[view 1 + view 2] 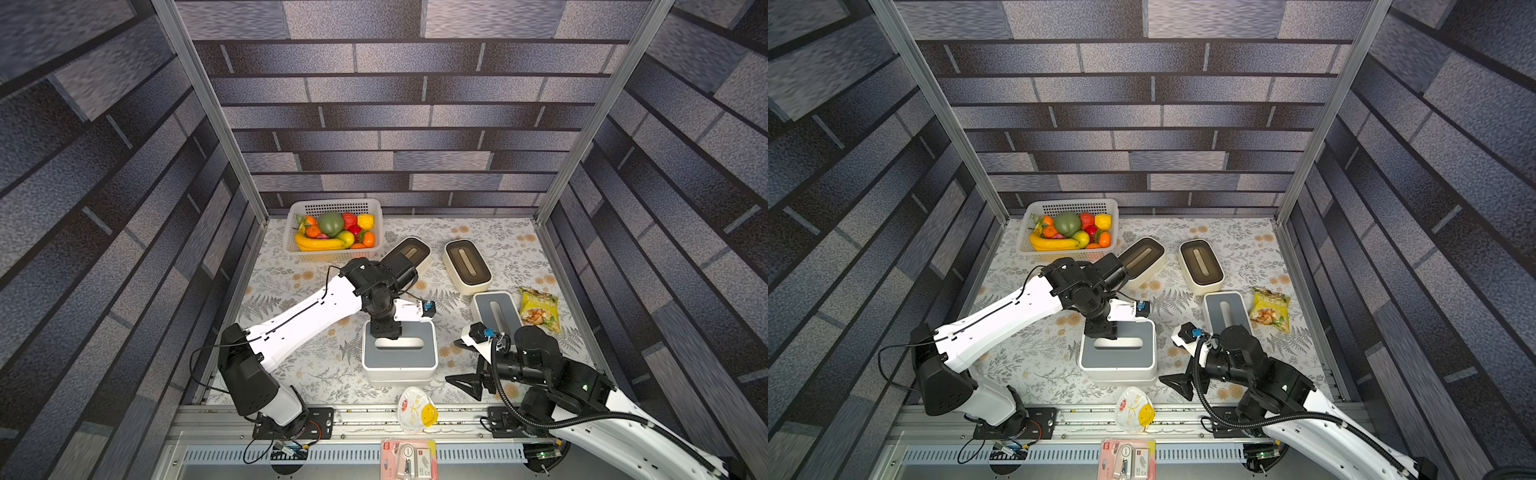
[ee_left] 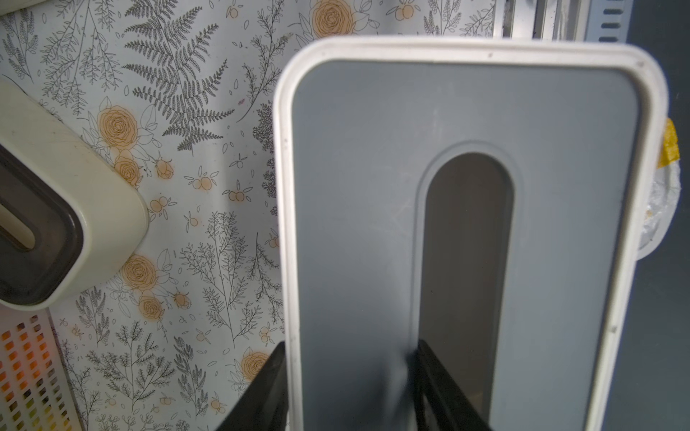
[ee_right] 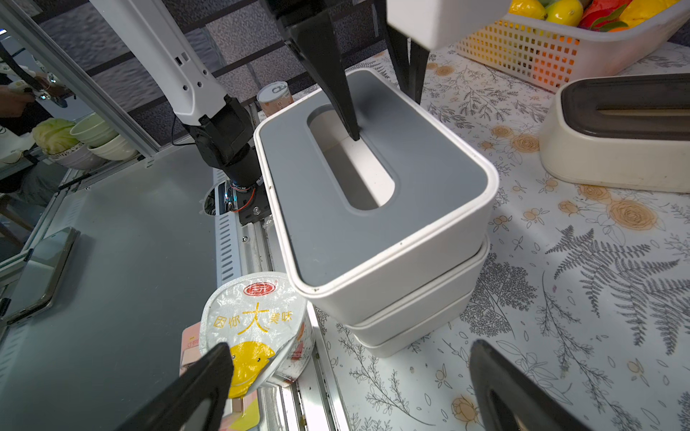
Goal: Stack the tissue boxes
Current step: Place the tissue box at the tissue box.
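Two packs lie nearest, down at the front rail (image 1: 365,419): a pink pack (image 1: 409,459) at the very edge and, just past it, a foil-topped cup (image 1: 417,409) tipped just beside the stack (image 3: 418,317). The right gripper (image 3: 351,347) hangs high over the cloth (image 1: 316,374) off the stack's near right corner, jaws spread wide, nothing between them. Centre of the cloth, the stack itself: the top box (image 3: 373,242), white with a grey lid, sits on two more white tiers, roughly lined up with them. The left gripper (image 3: 386,119) has that top box, one finger down in the slot, the other outside the far long wall, pinched tight on the strip of lid and wall between. Off to the right and a little farther, a grey box (image 1: 494,309) lies alone on the cloth, its near end hidden behind the right arm (image 1: 540,365), with a snack bag (image 1: 539,309) just beside it. Beyond that, two rounded boxes with dark-brown lids lie apart from each other: the cream box (image 1: 467,266) out in the open, the other cream box (image 1: 411,249) half under the left arm (image 1: 311,316). Farthest back, on the left against the wall, the basket (image 1: 334,206) holds its fruit (image 1: 330,224), near that other cream box.
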Controlling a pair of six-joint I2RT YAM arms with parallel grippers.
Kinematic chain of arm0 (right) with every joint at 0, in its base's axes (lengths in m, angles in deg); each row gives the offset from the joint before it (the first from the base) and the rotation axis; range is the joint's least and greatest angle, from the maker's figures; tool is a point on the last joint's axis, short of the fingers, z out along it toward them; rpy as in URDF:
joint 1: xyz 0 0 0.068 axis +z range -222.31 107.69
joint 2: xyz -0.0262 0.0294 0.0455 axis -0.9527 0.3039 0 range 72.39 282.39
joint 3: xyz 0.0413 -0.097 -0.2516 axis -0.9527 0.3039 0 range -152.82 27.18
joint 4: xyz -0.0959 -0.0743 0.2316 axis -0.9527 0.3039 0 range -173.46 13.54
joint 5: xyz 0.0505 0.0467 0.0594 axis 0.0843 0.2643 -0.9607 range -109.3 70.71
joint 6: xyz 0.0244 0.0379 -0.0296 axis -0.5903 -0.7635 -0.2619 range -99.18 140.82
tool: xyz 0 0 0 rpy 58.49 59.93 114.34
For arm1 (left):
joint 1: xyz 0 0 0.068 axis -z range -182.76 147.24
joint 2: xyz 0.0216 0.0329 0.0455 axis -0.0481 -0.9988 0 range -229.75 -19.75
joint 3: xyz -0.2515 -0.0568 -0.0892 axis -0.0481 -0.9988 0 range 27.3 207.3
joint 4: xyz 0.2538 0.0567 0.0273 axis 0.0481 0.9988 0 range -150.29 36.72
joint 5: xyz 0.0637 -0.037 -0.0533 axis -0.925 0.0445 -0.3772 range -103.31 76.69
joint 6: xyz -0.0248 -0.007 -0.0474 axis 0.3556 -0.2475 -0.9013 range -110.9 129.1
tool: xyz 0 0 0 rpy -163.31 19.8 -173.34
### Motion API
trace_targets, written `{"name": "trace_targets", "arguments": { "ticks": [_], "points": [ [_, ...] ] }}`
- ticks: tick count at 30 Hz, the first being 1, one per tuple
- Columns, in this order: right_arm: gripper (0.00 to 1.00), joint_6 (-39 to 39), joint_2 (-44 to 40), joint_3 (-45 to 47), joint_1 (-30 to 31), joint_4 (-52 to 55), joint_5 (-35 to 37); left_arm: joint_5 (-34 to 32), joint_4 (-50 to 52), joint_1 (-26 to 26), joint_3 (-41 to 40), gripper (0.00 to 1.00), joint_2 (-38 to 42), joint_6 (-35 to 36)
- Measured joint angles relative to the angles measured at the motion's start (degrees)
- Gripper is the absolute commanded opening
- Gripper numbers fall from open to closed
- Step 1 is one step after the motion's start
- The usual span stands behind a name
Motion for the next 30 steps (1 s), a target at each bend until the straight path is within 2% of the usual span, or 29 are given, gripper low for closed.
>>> {"name": "trace_targets", "arguments": {
  "ticks": [30],
  "points": [
    [1.0, 0.0, 1.1, 0.0, 1.2, 0.0, 0.2, 1.5, 0.7, -1.6, 1.9, 0.49, -2.2, 1.5]
  ]
}}
